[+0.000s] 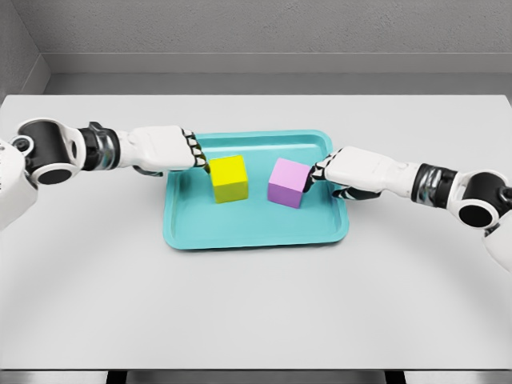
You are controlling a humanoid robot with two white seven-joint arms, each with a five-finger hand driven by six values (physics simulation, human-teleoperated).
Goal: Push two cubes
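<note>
- Cubes first: the yellow cube (pixel 229 178) and the purple cube (pixel 288 182) both sit inside the teal tray (pixel 256 234), in its upper half, yellow left of purple, with a clear strip of tray floor between them.
- Each cube has a hand on its outer side, which reads as a setup for pushing the pair inward toward each other across the tray.
- Left hand (pixel 180 150): it lies over the tray's upper-left corner, fingers bunched together and pointing at the yellow cube. The fingertips (pixel 202 162) are at that cube's outer face, apparently touching. It grips nothing.
- Right hand (pixel 340 172): it reaches over the tray's right rim, fingers likewise drawn together, with the tips against the purple cube's right face. Nothing is enclosed in it; it only presses.
</note>
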